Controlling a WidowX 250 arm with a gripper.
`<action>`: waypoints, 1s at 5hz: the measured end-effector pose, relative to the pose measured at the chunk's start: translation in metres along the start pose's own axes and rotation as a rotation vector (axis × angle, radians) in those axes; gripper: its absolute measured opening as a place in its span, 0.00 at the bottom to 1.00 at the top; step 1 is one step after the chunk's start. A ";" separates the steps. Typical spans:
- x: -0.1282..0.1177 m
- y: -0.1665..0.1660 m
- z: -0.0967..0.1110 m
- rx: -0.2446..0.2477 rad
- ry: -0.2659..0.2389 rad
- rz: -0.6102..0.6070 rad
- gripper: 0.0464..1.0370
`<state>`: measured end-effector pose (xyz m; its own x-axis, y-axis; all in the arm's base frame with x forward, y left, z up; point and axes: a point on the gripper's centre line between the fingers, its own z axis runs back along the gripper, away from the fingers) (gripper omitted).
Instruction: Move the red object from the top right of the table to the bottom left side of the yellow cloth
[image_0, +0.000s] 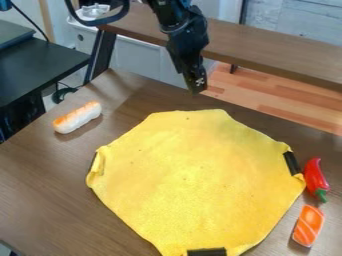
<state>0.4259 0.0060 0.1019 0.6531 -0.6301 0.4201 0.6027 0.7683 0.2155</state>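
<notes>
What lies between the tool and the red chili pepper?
In the camera view, some brown tabletop, then the upper-right part of the yellow cloth and the black strip on its edge, lie between the tool and the red chili pepper.

The worktop (33, 185) has a brown wood grain, with a soft sheen towards its far left corner. Beyond its far edge, a long brown tabletop (274, 49) slants across to the right, a slanted black leg (101, 56) near its left end and a pale cabinet (137, 56) below. Between the two lies a light wood plank floor (257, 92). Past the left edge stands a black desk (43, 70), and a grey wood-grained panel (294, 17) rises behind
</notes>
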 end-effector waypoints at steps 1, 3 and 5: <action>-0.008 -0.005 -0.013 -0.024 0.030 0.019 0.96; 0.034 -0.076 -0.040 -0.037 0.087 0.272 0.96; 0.087 -0.129 -0.057 -0.038 0.046 0.471 0.96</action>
<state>0.4315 -0.1538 0.0601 0.8783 -0.2192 0.4249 0.2519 0.9675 -0.0215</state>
